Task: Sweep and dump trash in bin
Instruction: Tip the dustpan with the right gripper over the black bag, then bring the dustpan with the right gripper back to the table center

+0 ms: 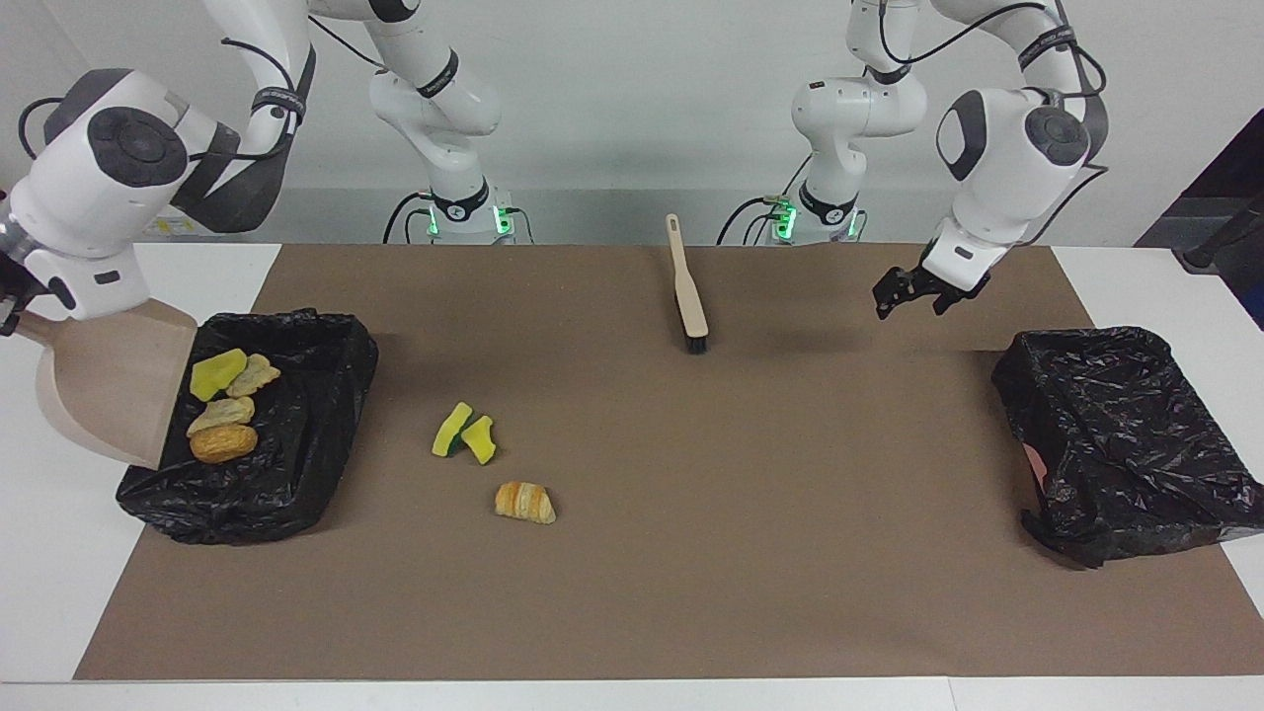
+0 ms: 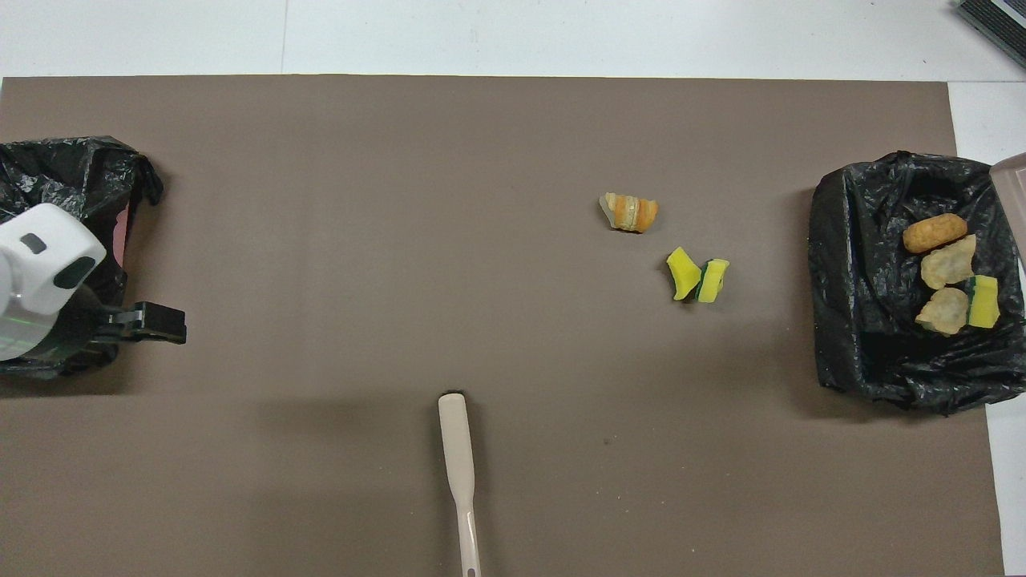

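A: Dustpan (image 1: 104, 395), beige, tipped steeply on edge over the rim of the black-bagged bin (image 1: 326, 415) at the right arm's end of the table. Right gripper (image 1: 8, 301) is clamped tight on its handle at the picture's edge

B: Contents?

A: One bun (image 1: 223, 443), two pale bread chunks (image 1: 221, 414) and a yellow-green sponge wedge (image 1: 216, 372) lie in that bin, just beside the pan's lip. My judgement: hold the tilt until the pan is bare, lip over the bag's opening, then lift away without snagging the plastic

B: Left on the mat?

A: Two sponge wedges (image 1: 464, 434), touching, and a striped croissant (image 1: 525, 502) near them, well apart from the bin. Brush (image 1: 688, 286) lies untouched, nearer to the robots

B: Left gripper (image 1: 911, 293)?

A: Fingers spread wide, holding nothing, over the mat beside the second bagged bin (image 1: 1126, 434)

B: Brands, labels?

A: None legible; small dark lettering on the arms cannot be read
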